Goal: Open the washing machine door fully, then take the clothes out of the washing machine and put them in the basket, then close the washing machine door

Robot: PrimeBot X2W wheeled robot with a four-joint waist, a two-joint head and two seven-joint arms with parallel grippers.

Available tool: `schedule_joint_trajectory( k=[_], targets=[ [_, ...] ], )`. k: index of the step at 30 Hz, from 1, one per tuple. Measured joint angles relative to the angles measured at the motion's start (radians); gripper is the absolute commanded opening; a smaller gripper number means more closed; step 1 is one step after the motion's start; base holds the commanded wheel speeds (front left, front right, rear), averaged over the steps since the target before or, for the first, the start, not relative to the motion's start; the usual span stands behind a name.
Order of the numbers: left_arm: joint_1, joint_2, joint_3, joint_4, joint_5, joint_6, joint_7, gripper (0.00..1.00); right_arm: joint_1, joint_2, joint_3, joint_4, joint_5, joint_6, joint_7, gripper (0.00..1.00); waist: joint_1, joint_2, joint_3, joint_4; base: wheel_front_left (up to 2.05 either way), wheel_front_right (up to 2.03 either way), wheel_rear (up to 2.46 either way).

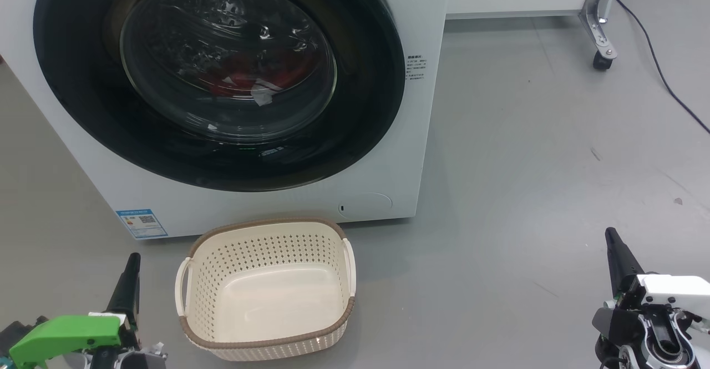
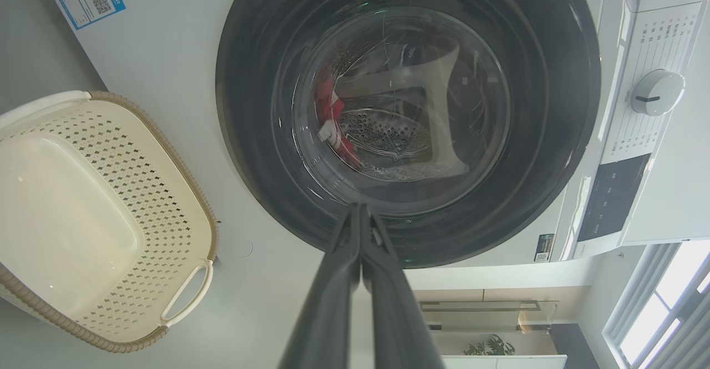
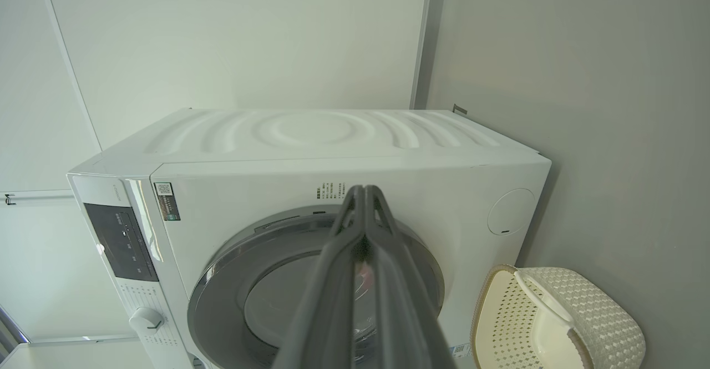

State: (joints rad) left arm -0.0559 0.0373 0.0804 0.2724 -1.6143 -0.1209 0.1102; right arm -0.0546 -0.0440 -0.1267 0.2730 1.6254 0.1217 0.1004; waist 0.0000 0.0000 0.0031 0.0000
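Note:
The white washing machine (image 1: 399, 136) stands ahead with its round black-rimmed door (image 1: 83, 108) closed flat against the front. Red clothes (image 1: 244, 77) show through the glass, lying in the drum, and appear again as clothes (image 2: 327, 108) in the left wrist view. On the floor before the machine sits the cream basket (image 1: 266, 288), with nothing in it. My left gripper (image 1: 132, 263) is shut, low at the left beside the basket. My right gripper (image 1: 613, 238) is shut too, well off to the right. Neither touches anything.
A wheeled metal frame leg (image 1: 602, 36) and a black cable (image 1: 660, 69) lie at the far right on the grey floor. The machine's control panel and knob (image 2: 657, 92) are at its top. Open floor stretches between the machine and my right gripper.

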Motion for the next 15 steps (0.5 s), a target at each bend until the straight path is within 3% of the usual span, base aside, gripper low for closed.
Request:
schedule_joint_trajectory(
  k=[15],
  targets=[
    [0.000,0.000,0.000,0.000,0.000,0.000,0.000,0.00,0.000,0.000,0.000,0.000,0.000,0.000,0.000,0.00,0.0000,0.0000,0.000,0.000,0.00,0.00,0.00]
  ],
)
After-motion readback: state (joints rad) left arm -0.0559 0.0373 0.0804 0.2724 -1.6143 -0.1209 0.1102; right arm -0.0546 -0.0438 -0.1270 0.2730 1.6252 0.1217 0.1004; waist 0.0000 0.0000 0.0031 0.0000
